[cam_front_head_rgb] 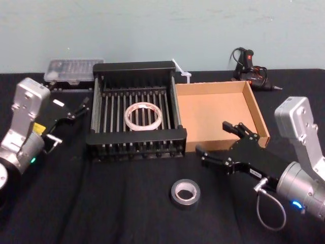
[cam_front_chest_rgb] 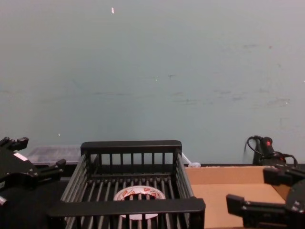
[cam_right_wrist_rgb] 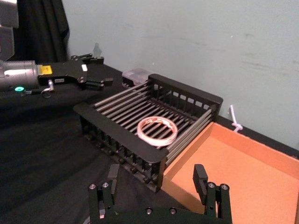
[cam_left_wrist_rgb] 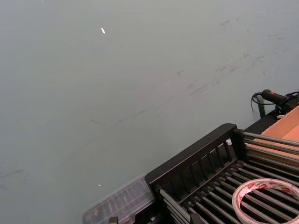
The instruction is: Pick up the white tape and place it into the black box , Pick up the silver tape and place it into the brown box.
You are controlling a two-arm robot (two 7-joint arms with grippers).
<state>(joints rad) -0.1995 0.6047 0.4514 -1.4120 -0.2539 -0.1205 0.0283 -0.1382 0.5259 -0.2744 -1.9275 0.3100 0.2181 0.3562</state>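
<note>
White tape [cam_front_head_rgb: 143, 116] already flat on the slatted floor of the black box [cam_front_head_rgb: 136, 138]; first half judged done. Silver tape [cam_front_head_rgb: 185, 194] flat on the dark surface [cam_front_head_rgb: 111, 203], in front of both boxes, near the black box's front right corner, untouched. Brown box [cam_front_head_rgb: 256, 113] just right of the black one, touching its side, nothing inside.

Right tool [cam_front_head_rgb: 224, 145] spread wide, holding nothing, hovering over the front wall of the brown box, up and to the right of the silver roll. Left tool [cam_front_head_rgb: 76, 113] parked beside the black box's left wall, jaws wide apart, gripping nothing.

Probably best: swing the right tool back and leftward over the silver roll, descend straight, one finger into the pale core and one outside the wall, or both straddling the rim. Close firmly, lift clear of the cardboard wall before crossing, release low over the tray floor.
</note>
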